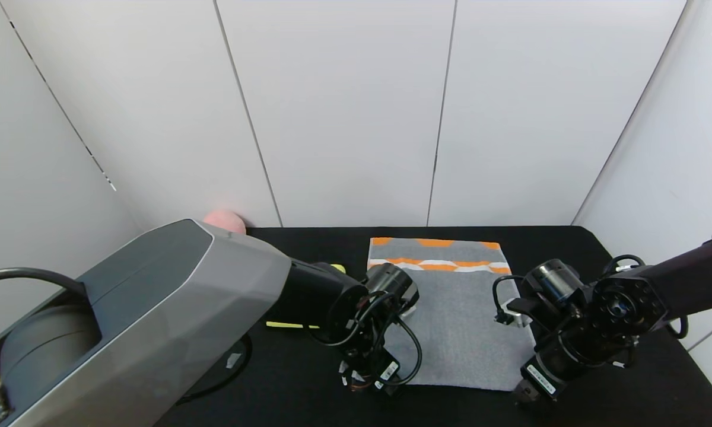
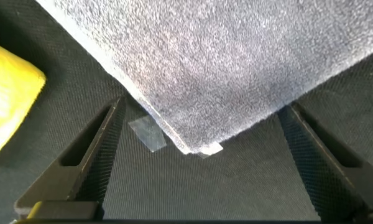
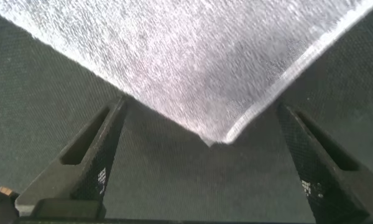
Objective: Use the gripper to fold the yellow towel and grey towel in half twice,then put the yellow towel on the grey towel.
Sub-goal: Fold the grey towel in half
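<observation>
The grey towel (image 1: 451, 314) lies spread flat on the black table, its orange-and-white band at the far end. My left gripper (image 1: 365, 382) is open over the towel's near left corner (image 2: 196, 140), which lies between the fingers (image 2: 81, 162) in the left wrist view. My right gripper (image 1: 525, 394) is open over the near right corner (image 3: 214, 137), which lies between its fingers (image 3: 317, 162). Neither holds anything. The yellow towel (image 1: 291, 325) lies left of the grey towel, mostly hidden behind my left arm. Its edge shows in the left wrist view (image 2: 6, 106).
A pink plush peach (image 1: 225, 220) sits at the table's far left corner against the wall. A small piece of clear tape (image 2: 147, 134) lies on the table by the towel's left corner. White wall panels close off the back and sides.
</observation>
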You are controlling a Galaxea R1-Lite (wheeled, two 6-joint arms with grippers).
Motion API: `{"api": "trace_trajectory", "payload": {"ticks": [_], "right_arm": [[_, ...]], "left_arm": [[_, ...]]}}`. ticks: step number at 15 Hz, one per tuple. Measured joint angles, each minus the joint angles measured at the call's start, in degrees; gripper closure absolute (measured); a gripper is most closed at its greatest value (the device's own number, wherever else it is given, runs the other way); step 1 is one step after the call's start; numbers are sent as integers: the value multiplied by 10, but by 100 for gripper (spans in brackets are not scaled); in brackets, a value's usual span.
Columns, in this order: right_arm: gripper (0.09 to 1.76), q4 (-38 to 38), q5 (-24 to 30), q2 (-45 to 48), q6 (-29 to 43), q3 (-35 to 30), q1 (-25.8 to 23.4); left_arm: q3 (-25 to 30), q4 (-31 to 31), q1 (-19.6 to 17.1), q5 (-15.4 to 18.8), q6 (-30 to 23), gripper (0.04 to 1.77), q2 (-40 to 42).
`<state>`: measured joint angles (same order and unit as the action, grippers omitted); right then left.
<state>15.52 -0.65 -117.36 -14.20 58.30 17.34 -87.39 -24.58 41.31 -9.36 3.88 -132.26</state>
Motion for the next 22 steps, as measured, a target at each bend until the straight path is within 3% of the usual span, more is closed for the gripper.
{"api": "trace_trajectory", "payload": {"ticks": [18,20,22], "right_arm": [[14,0,3,-20,1,18,-4],[40,0,3,-20,1,18,-3],[70,-1,3,-21,1,18,-1]], "left_arm": [[-18,-2,-8,8,1,9,-17],[-18,-2,-8,10,0,17,-17],[-18,-2,-8,10,-1,53,-18]]}}
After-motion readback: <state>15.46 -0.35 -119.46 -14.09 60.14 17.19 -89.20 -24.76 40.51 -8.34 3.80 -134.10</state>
